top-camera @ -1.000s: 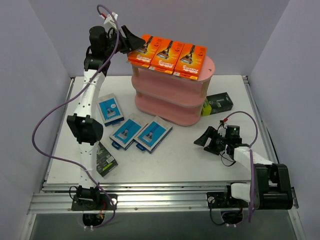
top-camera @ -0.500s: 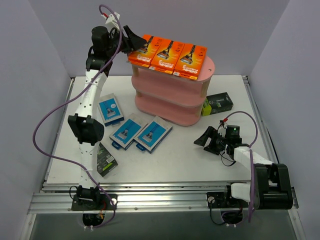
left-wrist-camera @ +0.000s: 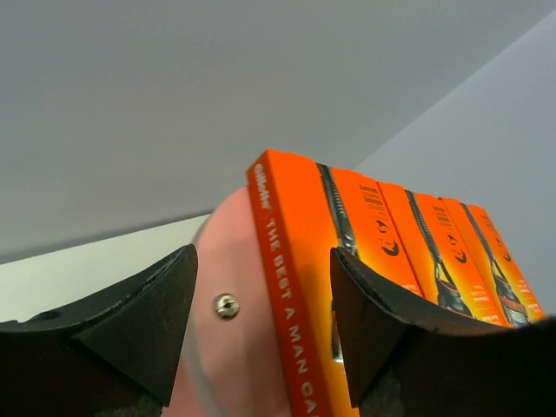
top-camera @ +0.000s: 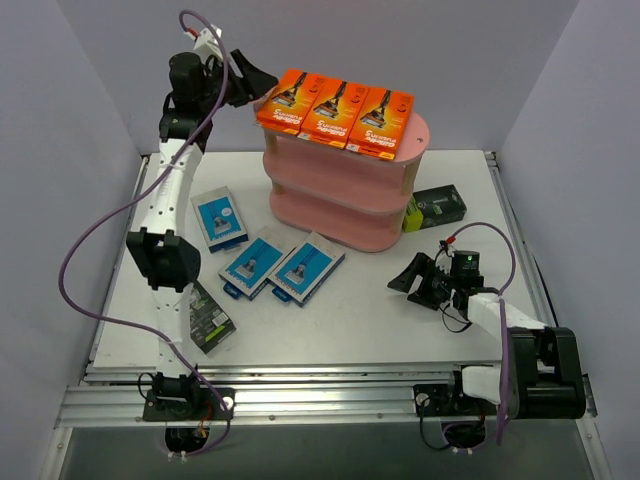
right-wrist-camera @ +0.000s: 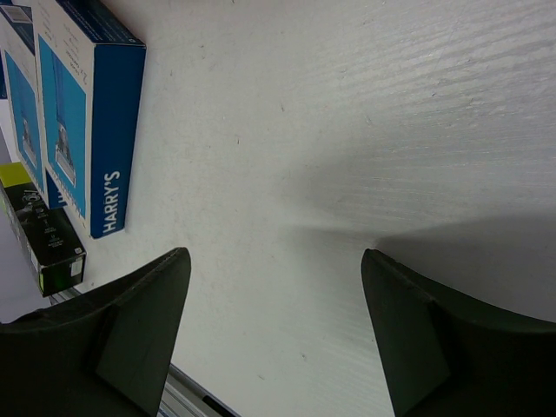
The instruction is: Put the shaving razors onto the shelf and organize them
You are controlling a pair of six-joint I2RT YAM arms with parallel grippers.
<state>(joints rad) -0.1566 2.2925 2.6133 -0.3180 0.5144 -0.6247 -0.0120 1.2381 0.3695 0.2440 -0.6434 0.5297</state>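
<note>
Three orange razor packs point(top-camera: 335, 108) lie side by side on the top board of the pink shelf point(top-camera: 345, 200). My left gripper point(top-camera: 262, 86) hovers open just left of the leftmost orange pack point(left-wrist-camera: 365, 228), whose edge shows between the fingers without touching them. The pink top board point(left-wrist-camera: 221, 269) shows below it. Three blue-and-white packs point(top-camera: 262, 258) lie on the table left of the shelf. One black-and-lime pack point(top-camera: 211, 318) lies near the left arm, another point(top-camera: 434, 208) by the shelf's right foot. My right gripper point(top-camera: 404, 277) is open, low over bare table.
Grey walls close in the table on the left, back and right. The right wrist view shows a blue pack point(right-wrist-camera: 87, 113) and a black-and-lime pack point(right-wrist-camera: 45, 236) off to the left, and the table's metal edge point(right-wrist-camera: 187, 391).
My left gripper has drawn back to the left, off the leftmost orange pack, and its jaws have widened slightly. The right arm has not moved.
</note>
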